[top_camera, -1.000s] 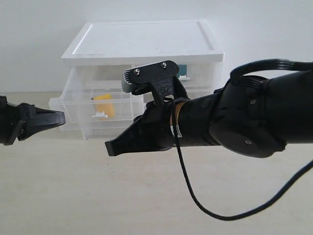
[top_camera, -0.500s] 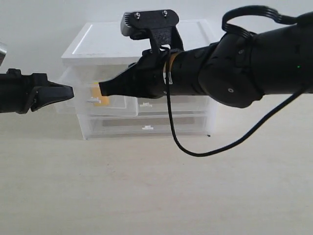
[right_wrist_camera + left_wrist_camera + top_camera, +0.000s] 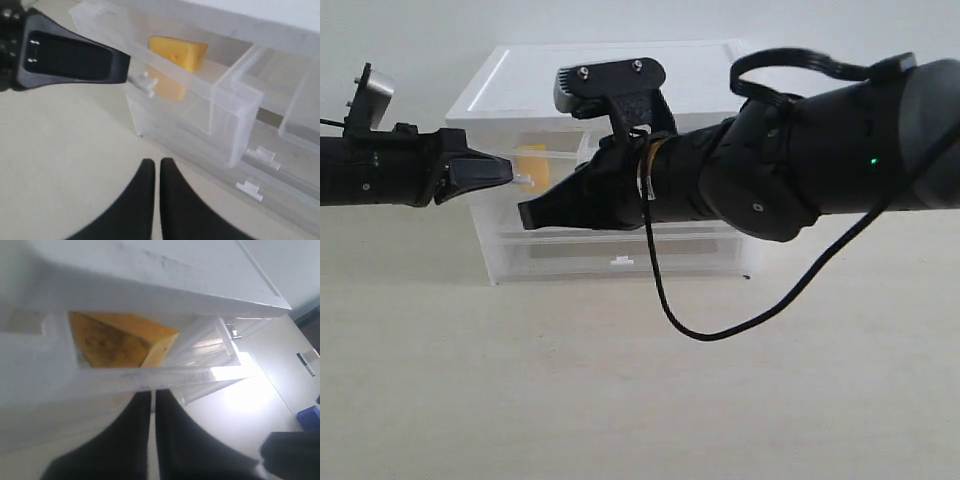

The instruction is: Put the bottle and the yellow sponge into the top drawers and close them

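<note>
Left fingers [image 3: 480, 172] pinched together at top drawer [image 3: 220, 115] front — yellow sponge [image 3: 532, 160] just behind.

The exterior camera is facing the drawer unit [image 3: 570, 255] front-on, low over the counter [image 3: 620, 400]. The left wrist camera is peering slightly down from very close, over the drawer's edge; the right is looking down nearby. All are sharing the yellow sponge [image 3: 532, 165].
</note>
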Controlling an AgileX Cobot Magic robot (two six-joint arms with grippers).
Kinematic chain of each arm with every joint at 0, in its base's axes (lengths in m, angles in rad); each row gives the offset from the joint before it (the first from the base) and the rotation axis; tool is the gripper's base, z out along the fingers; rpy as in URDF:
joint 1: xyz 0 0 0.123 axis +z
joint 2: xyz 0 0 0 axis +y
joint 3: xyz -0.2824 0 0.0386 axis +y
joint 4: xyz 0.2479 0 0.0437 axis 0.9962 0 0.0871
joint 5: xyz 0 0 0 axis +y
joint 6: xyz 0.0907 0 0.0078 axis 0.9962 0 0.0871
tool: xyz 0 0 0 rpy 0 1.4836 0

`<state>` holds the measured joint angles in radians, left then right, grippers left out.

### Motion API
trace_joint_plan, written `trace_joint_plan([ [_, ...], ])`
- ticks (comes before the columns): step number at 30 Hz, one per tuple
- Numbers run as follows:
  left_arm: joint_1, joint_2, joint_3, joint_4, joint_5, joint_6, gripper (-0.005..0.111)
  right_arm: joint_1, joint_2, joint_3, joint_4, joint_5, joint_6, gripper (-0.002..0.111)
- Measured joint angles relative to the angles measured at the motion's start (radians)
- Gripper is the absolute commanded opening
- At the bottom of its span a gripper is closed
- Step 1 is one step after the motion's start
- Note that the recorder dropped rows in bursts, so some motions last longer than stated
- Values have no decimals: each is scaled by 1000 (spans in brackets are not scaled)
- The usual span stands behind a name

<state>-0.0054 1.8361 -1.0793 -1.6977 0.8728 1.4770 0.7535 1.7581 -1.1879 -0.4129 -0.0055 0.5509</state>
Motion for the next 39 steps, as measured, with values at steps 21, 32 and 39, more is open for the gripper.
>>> trace_joint_plan([
  [21, -14, 69, -130, -3, -32, -39, 4, -109, 219, -245, 6, -90, -17, 0],
  [32, -3, 59, -112, 140, -3, -158, 4, -110, 197, -210, 8, 6, 4, 0],
  [39, 22, -91, 37, 133, -36, -151, 4, -110, 60, -42, 8, -75, 38, 0],
])
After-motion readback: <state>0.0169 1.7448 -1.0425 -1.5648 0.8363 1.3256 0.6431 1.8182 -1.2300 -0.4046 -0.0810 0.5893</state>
